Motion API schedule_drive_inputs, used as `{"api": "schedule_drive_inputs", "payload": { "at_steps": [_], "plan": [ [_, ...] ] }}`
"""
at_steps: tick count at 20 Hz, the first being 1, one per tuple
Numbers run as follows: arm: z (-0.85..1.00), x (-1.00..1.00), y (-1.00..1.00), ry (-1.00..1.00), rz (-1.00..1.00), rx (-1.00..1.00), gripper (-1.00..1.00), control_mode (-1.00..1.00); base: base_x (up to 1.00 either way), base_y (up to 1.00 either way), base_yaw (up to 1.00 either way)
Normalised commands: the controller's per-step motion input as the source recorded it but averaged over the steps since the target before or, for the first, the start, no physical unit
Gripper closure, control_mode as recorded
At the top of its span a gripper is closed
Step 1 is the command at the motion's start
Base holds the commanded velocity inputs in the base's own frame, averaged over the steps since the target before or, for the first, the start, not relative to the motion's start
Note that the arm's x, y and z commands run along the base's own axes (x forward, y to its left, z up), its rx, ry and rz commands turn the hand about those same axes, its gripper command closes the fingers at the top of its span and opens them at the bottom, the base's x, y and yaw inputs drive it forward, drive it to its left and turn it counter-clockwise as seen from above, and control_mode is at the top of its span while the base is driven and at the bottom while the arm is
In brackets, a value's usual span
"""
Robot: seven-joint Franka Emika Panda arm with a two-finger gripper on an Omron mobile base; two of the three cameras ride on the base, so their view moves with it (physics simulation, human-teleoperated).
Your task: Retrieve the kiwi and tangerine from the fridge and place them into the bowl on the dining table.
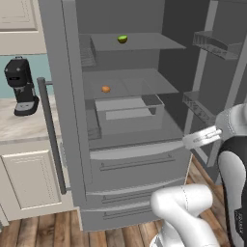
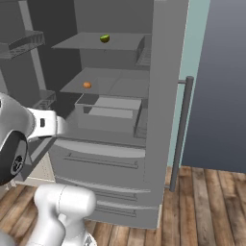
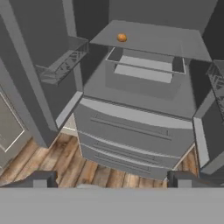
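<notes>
While open, claw (image 3: pixel 109 180) below tangerine (image 3: pixel 122 38)

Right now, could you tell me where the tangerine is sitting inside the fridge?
The tangerine rests on the fridge's middle shelf, towards its left, one shelf below the kiwi and just above the open drawer bin.

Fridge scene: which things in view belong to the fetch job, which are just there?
Job:
- kiwi, on the upper shelf
- tangerine, on the shelf below
- fridge, doors open
- gripper, fingers apart, holding nothing, outside the fridge

Just there:
- coffee machine on the counter
- clear bin under the tangerine's shelf
- door racks
</notes>
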Motion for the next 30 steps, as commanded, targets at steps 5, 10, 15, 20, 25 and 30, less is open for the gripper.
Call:
{"api": "schedule_drive_inputs", "payload": {
  "at_steps": [5, 10, 15, 20, 25, 30],
  "plan": [
    [-0.01, -0.07, -0.02, 0.02, -0.05, -0.15, -1.00, -1.00, 0.00, 0.00, 0.00],
    [-0.15, -0.19, -0.41, -0.06, -0.13, 0.00, -1.00, -1.00, 0.00, 0.00, 0.00],
    [-0.19, -0.25, -0.26, -0.14, -0.08, 0.00, -1.00, -1.00, 0.00, 0.00, 0.00],
    [-0.02, 0.00, 0.00, -0.08, -0.02, 0.01, -1.00, -1.00, 0.00, 0.00, 0.00],
    [0.00, 0.00, 0.00, 0.00, 0.00, 0.00, -1.00, -1.00, 0.00, 0.00, 0.00],
    [0.00, 0.00, 0.00, 0.00, 0.00, 0.00, -1.00, -1.00, 0.00, 0.00, 0.00]
  ]
}}
